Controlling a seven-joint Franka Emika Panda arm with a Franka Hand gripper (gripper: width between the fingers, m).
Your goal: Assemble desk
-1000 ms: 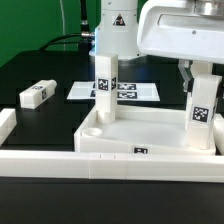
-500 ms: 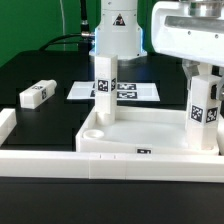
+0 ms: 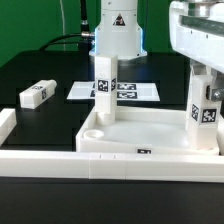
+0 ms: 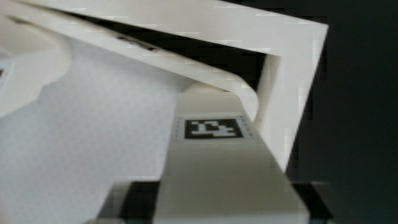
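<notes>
The white tray-like tabletop (image 3: 150, 130) lies at the front of the exterior view. One leg block (image 3: 104, 85) stands upright in its far left corner. My gripper (image 3: 206, 78) is shut on a second leg block (image 3: 204, 115), held upright at the tabletop's near right corner. In the wrist view this leg (image 4: 222, 160), with its tag, fills the gap between my dark fingers (image 4: 146, 200), and the tabletop's rim (image 4: 196, 50) shows beyond it. I cannot tell whether the leg touches the tray floor. A third leg block (image 3: 36, 94) lies loose on the black table at the exterior view's left.
The marker board (image 3: 135, 92) lies flat behind the tabletop. A long white border rail (image 3: 100, 166) runs along the front, with another piece (image 3: 5, 125) at the left. The robot's base (image 3: 118, 30) stands at the back.
My gripper has turned, with the held leg staying in its corner. The other parts have not moved.
</notes>
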